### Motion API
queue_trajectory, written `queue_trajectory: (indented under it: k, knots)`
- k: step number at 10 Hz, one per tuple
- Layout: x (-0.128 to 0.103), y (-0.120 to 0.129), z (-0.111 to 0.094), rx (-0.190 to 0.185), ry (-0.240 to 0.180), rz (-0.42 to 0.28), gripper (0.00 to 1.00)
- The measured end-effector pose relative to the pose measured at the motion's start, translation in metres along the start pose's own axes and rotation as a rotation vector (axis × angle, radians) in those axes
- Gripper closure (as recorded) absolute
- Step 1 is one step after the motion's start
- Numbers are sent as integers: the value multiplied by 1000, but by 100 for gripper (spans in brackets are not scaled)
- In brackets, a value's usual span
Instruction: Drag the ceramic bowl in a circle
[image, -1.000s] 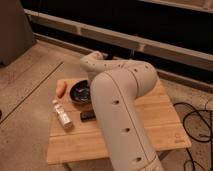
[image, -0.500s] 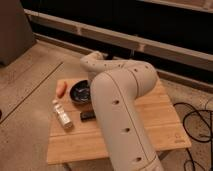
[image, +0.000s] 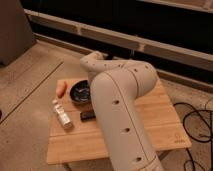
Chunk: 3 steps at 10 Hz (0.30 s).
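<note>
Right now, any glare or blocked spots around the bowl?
Camera view: dim, warm light; a glossy highlight inside the bowl; the arm covers the bowl's right edge and hides the gripper; soft shadow under the table.

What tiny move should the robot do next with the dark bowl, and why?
Probably start nudging the round, dark, glossy ceramic bowl sideways along a curve across the wooden table. The white arm bends down right beside the bowl, and its tool is hidden behind the arm there, so contact cannot be confirmed. The orange carrot-like thing lies close, so curving away from it seems safer.
</note>
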Motion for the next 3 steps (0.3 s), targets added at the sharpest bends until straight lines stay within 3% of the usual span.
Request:
queue_trajectory:
  k: [3]
  knots:
    - [0,0,0,0,0,0,20]
